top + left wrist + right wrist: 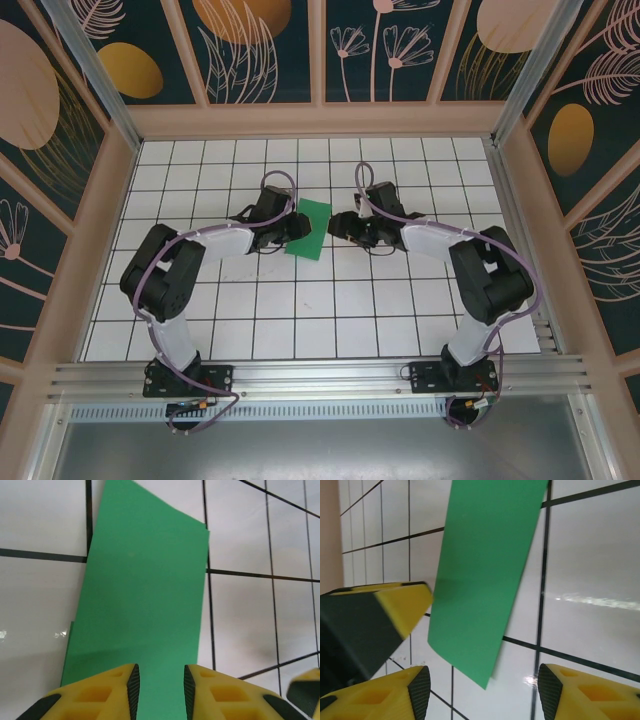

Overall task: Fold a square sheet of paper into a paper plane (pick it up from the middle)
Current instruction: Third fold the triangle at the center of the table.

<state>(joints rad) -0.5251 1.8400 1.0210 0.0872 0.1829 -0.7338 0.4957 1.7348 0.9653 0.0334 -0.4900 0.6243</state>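
Though thin and light, calls for care: treat the square sheet of paper (307, 230) as limp, slick on the glossy tabletop (300, 320), and easily dented by a hard pinch. Lies flat near the middle of the grid between both arms, apparently folded to a narrow rectangle. Left pincer (160, 685) set narrow, a slim gap showing over the near edge, not visibly clamped. Right pincer (482, 690) spread wide around the sheet's corner. Best taken midway along a long edge; likely to slide rather than lift, so pin one side first.
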